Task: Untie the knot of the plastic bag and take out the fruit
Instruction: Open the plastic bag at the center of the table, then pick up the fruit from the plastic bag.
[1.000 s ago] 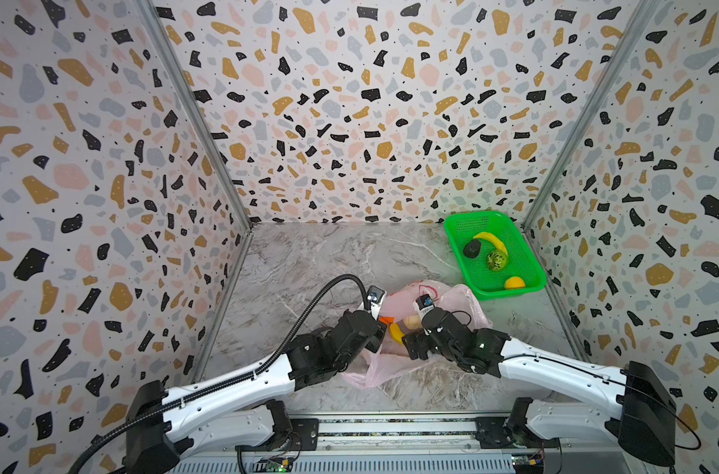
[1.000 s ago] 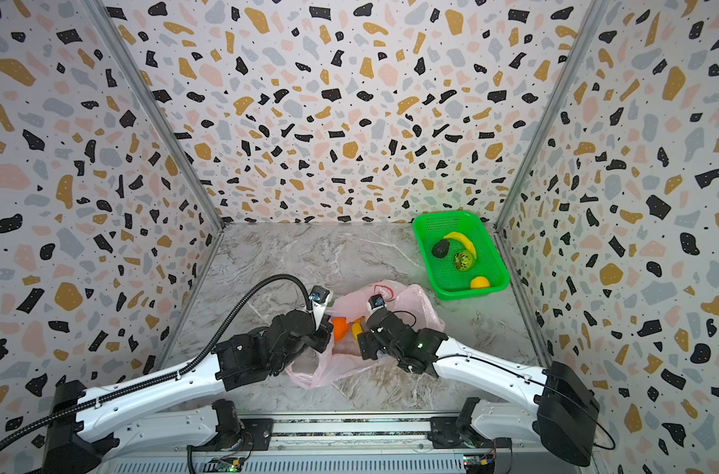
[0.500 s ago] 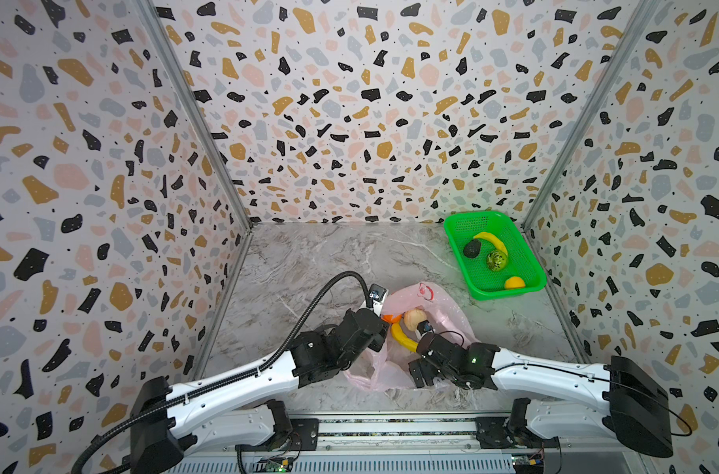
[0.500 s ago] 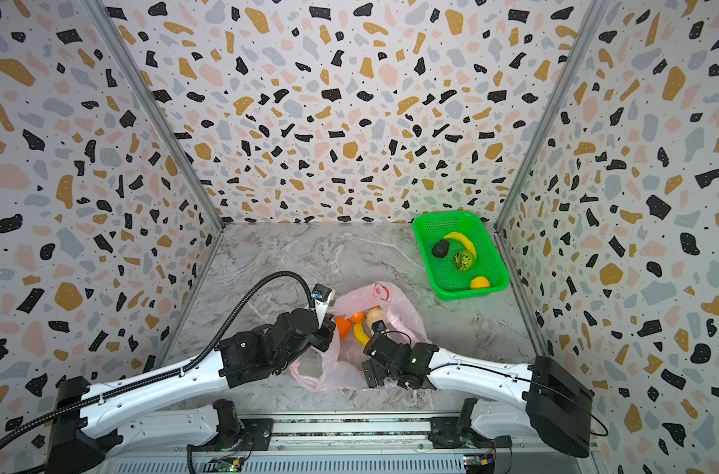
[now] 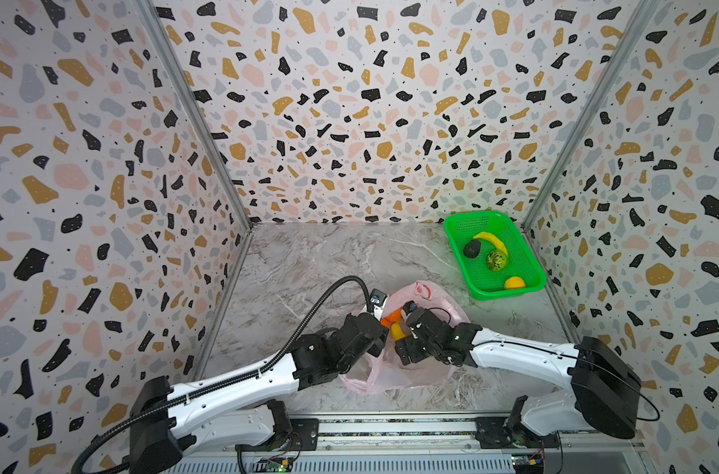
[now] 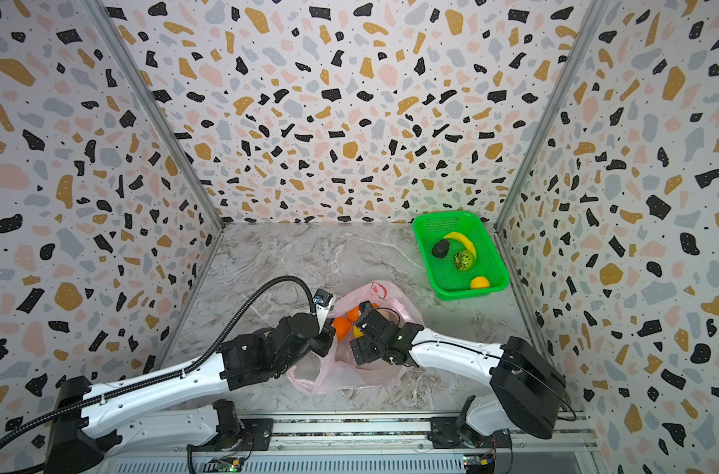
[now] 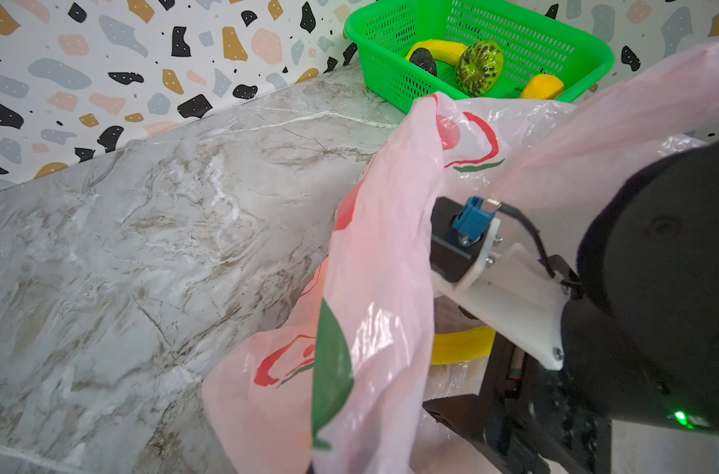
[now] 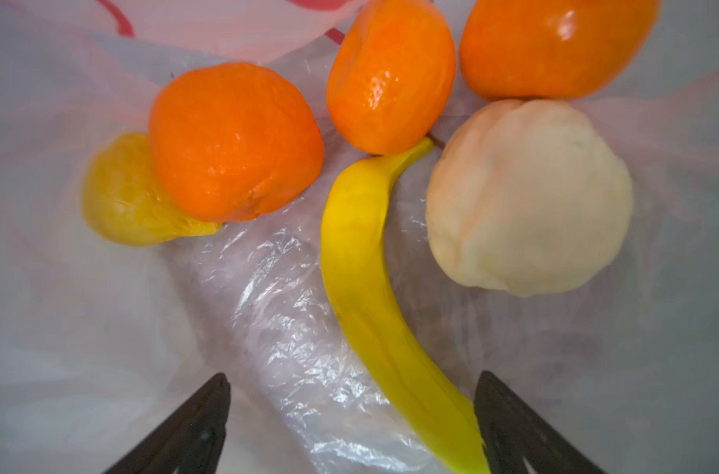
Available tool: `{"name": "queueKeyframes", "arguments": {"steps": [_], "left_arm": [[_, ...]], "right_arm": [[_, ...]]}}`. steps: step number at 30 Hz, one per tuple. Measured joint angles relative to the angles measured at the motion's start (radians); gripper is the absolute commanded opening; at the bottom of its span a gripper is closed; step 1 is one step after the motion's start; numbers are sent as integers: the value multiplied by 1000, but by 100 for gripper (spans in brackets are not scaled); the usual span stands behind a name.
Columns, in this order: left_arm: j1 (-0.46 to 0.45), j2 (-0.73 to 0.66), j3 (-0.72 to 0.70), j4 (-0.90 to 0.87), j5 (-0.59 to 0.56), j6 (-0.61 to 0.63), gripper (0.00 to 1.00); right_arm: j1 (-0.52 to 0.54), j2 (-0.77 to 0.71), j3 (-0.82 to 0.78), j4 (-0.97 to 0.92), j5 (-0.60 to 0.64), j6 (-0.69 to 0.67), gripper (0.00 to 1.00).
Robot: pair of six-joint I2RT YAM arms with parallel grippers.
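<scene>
Lower centre in both top views, the plastic bag [image 5: 394, 379] [image 6: 341, 377] lies open on the desk [image 5: 308, 262]: thin, crinkled, pale pink. Its fruit [image 8: 234, 139] is glossy orange and cream. Left jaws clamp its rim; right jaws gape inside, empty.

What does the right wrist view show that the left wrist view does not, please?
Only the right wrist view: three tangerines, a cream fruit and a lemon-like piece, all inside the plastic bag. Only the left wrist view: the green basket and the marble table. Both: the plastic bag and, apparently, the yellow banana in it.
</scene>
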Motion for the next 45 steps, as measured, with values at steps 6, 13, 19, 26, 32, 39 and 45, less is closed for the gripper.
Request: {"name": "queueKeyframes", "arguments": {"steps": [6, 13, 19, 26, 32, 39, 45], "left_arm": [[0, 0, 0, 0, 0, 0, 0], [0, -1, 0, 0, -7, 0, 0], [0, 1, 0, -3, -21, -1, 0], [0, 17, 3, -22, -35, -8, 0], [0, 29, 15, -38, -48, -8, 0], [0, 52, 43, -50, -64, -8, 0], [0, 61, 44, -71, -79, -8, 0]], "right_arm": [[1, 96, 0, 57, 30, -52, 80], [14, 143, -2, 97, 30, -86, 45], [33, 85, -29, 111, 31, -103, 29], [58, -80, -66, 100, 46, -112, 17], [77, -234, -93, 88, 47, -128, 17], [168, -428, -137, 79, 65, -160, 17], [241, -591, -162, 72, 109, -192, 16]]}}
